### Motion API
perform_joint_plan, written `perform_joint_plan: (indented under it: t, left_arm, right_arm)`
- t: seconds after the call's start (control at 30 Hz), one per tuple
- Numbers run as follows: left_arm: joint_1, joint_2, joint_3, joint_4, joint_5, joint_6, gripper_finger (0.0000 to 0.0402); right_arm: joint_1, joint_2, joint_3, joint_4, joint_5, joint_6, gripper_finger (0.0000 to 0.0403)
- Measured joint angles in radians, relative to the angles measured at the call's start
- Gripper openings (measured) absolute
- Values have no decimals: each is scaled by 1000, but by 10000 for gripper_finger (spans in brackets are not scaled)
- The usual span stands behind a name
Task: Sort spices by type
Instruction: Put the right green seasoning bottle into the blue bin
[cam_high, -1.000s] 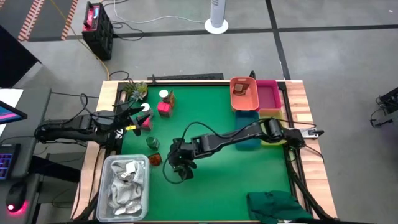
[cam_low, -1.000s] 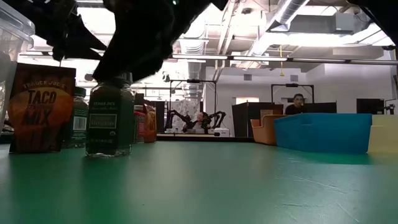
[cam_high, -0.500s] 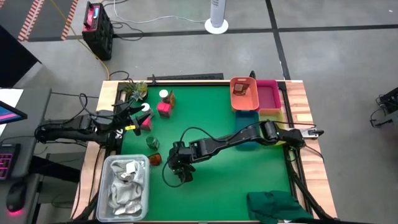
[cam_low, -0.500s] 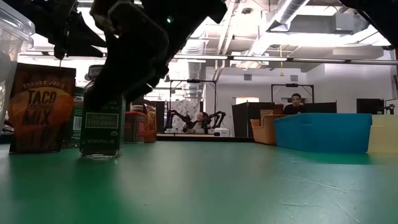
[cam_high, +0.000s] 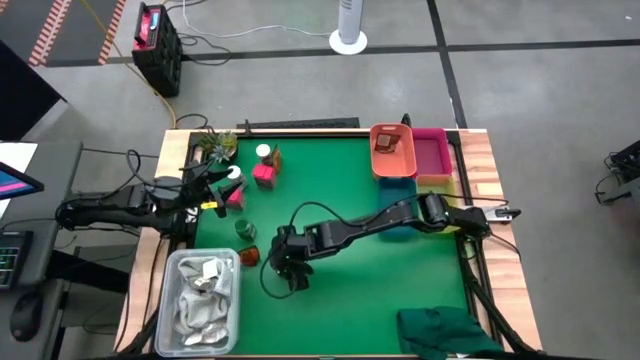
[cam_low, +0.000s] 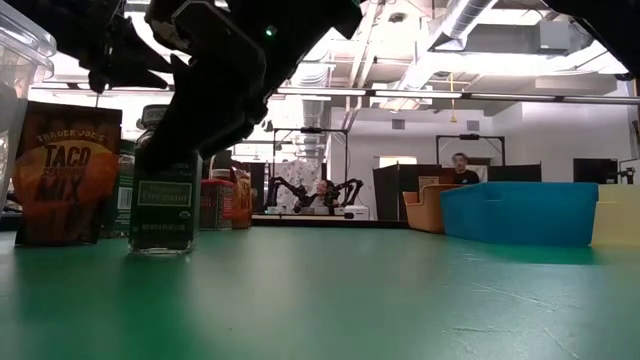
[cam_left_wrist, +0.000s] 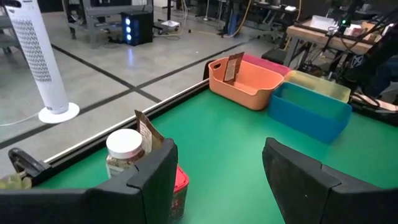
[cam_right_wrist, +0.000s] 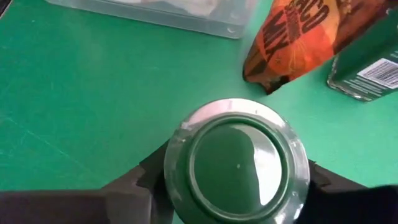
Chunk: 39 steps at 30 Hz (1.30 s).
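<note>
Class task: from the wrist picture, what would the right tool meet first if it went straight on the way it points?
The green-lidded jar directly below it, between the right tool's fingers; beneath that lies the green table.

Jar stands just beside the taco packet — bins well apart.

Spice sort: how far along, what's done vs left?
Early. Done: one packet stands in the orange bin. In hand: the right gripper sits over a green-capped jar, fingers at its sides, jar on the mat. Left: taco mix packet, another green jar and the pink-red box cluster by the idle, open left gripper.
</note>
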<state>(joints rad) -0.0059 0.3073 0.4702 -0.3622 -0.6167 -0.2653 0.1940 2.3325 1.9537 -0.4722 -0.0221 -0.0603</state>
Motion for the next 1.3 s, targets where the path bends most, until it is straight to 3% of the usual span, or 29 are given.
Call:
perform_joint_plan:
  t: [0.63, 0.87, 1.1, 1.3]
  left_arm:
    - [0, 0, -3, 19, 11, 20, 226]
    - [0, 9, -166, 389, 87, 163, 226]
    - [0, 27, -184, 452, 88, 174, 226]
    - [0, 55, -184, 456, 88, 174, 226]
  right_arm:
    - [-73, -7, 146, -366, 25, -16, 221]
    - [-115, -38, 146, -453, 104, -39, 221]
    - [-143, -144, 139, -517, 187, -47, 221]
    - [-170, -310, -33, -457, 256, -21, 221]
